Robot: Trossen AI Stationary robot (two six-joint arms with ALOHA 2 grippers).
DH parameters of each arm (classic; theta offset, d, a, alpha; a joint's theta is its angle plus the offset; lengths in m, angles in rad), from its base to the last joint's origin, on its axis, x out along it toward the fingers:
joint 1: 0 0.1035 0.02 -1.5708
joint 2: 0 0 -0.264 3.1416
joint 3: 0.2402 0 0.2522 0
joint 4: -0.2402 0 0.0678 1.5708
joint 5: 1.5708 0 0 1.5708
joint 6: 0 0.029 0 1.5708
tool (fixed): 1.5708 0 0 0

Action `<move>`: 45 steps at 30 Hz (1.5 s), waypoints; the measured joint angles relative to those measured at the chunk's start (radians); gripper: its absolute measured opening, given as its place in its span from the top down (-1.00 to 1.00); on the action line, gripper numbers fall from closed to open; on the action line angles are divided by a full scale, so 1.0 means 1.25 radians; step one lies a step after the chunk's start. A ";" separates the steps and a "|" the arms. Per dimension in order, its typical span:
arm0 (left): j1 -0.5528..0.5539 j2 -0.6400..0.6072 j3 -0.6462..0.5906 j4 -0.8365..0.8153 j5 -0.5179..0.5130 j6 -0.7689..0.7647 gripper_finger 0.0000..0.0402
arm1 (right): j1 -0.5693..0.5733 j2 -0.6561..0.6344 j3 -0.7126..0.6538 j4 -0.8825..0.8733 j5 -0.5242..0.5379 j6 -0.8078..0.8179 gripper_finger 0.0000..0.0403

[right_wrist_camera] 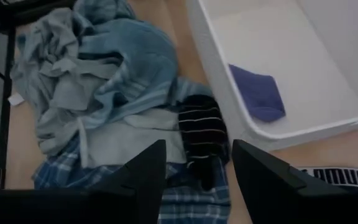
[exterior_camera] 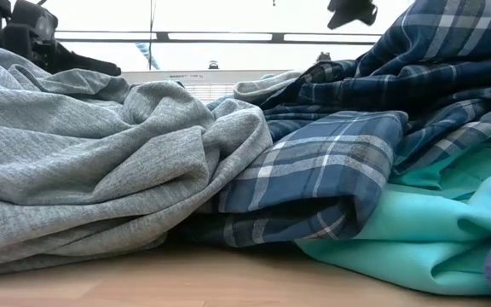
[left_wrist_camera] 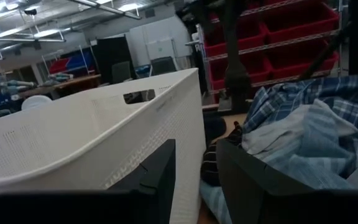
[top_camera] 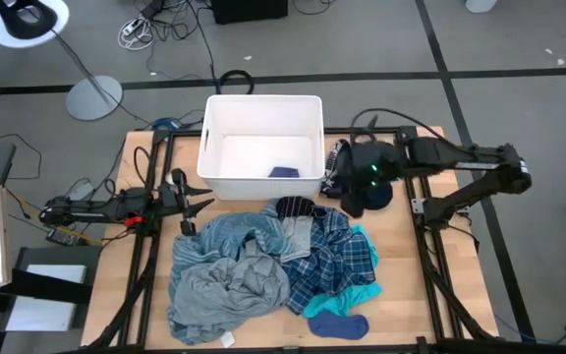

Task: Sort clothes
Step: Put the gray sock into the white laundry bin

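The clothes lie in a pile on the table's near half: a grey-blue striped top [top_camera: 232, 236], a grey shirt [top_camera: 226, 290], a blue plaid shirt [top_camera: 334, 258], a turquoise garment [top_camera: 354, 293] and a navy white-striped piece [top_camera: 295, 206] at the pile's far edge. One dark blue sock [top_camera: 338, 324] lies at the near edge. Another sock [right_wrist_camera: 258, 94] lies inside the white bin [top_camera: 216, 147]. My right gripper [right_wrist_camera: 197, 155] is open and empty, raised beside the bin's near right corner [top_camera: 354, 192], over the striped piece [right_wrist_camera: 201, 127]. My left gripper [top_camera: 202, 200] is open and empty by the bin's near left corner.
The white bin stands at the table's far middle; its wall fills the left half of the left wrist view [left_wrist_camera: 92, 143]. A black item with white lettering [right_wrist_camera: 334, 177] lies between the bin and the right arm. Bare wood [top_camera: 401, 265] shows to the pile's right.
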 joint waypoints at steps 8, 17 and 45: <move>0.000 0.000 0.000 0.001 -0.001 0.001 0.40 | 0.133 0.029 -0.092 0.152 0.092 0.013 0.09; 0.000 0.000 0.000 0.020 0.067 -0.159 0.40 | 0.156 0.218 -0.135 0.296 0.022 -0.037 0.10; -0.120 0.441 0.432 -0.304 0.114 -0.355 0.40 | 0.221 0.296 -0.135 0.415 -0.056 0.116 0.17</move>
